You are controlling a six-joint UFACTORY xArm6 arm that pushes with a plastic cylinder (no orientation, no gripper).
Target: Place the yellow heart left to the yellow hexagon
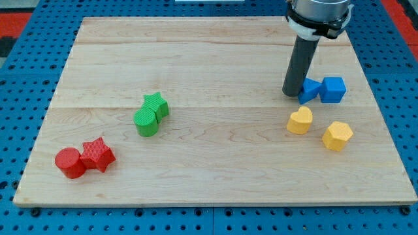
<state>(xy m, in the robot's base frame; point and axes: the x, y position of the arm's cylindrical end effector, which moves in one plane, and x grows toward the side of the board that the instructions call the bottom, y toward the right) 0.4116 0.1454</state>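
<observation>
Camera view shows my tip resting on the wooden board near its right side, just at the left edge of the blue triangular block, which touches the blue cube on its far side. The rod is a bare pusher, so it holds nothing and has no jaws to open or close.

Just below the tip, a little toward the view's bottom, sits the yellow heart. Beyond it, lower and to the right of the tip, lies the yellow hexagon. The two yellow blocks are near each other but not touching, with the heart already on the hexagon's left and slightly higher.

Judging from this layout, the task looks largely met; at most a small nudge downward would level the heart with the hexagon.

Far to the tip's left are the green star against a green cylinder, and the red star beside a red cylinder.
</observation>
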